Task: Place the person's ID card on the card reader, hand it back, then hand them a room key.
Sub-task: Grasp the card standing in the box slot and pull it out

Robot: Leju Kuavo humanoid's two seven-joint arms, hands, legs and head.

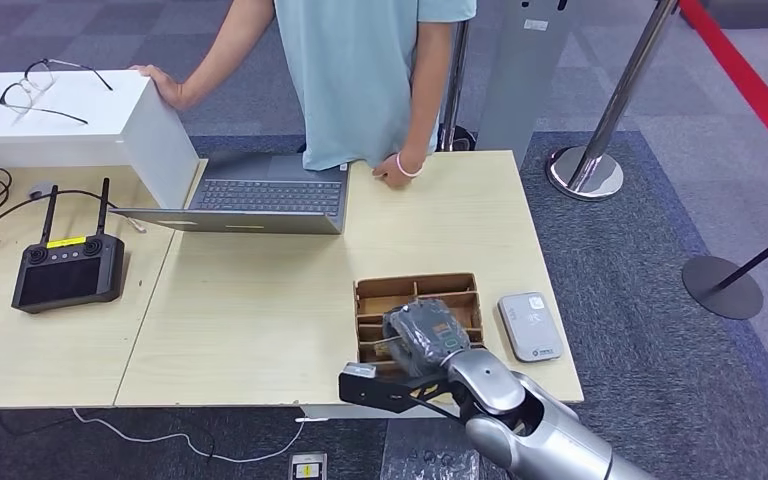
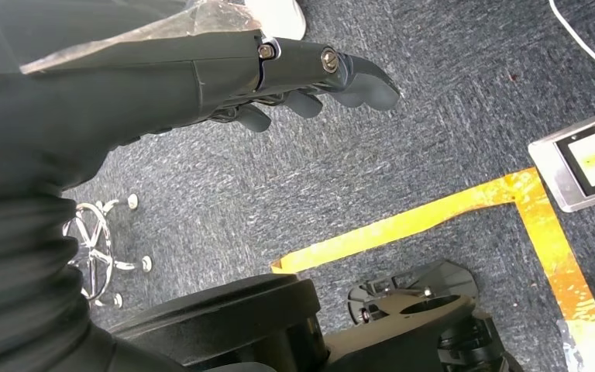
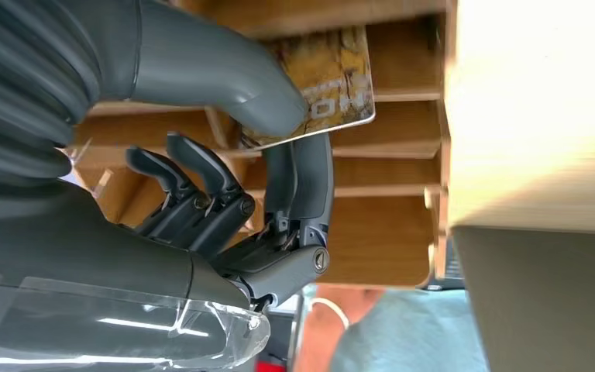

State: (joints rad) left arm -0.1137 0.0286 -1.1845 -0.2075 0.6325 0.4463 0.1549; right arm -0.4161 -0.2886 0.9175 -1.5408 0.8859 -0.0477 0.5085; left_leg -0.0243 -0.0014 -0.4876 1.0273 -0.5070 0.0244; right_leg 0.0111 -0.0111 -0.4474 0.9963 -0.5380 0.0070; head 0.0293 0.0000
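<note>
The right hand (image 3: 225,194) pinches a gold-patterned room key card (image 3: 333,81) between thumb and fingers, over the wooden compartment tray (image 1: 465,290) at the lower middle of the head view. Just right of the tray a grey card reader (image 1: 529,325) lies on the desk (image 1: 260,310). At the desk's far edge, top centre, a person (image 1: 360,70) stands behind an open laptop (image 1: 260,195). The left hand (image 2: 294,74) hangs over the carpet, fingers loosely curled, holding nothing.
</note>
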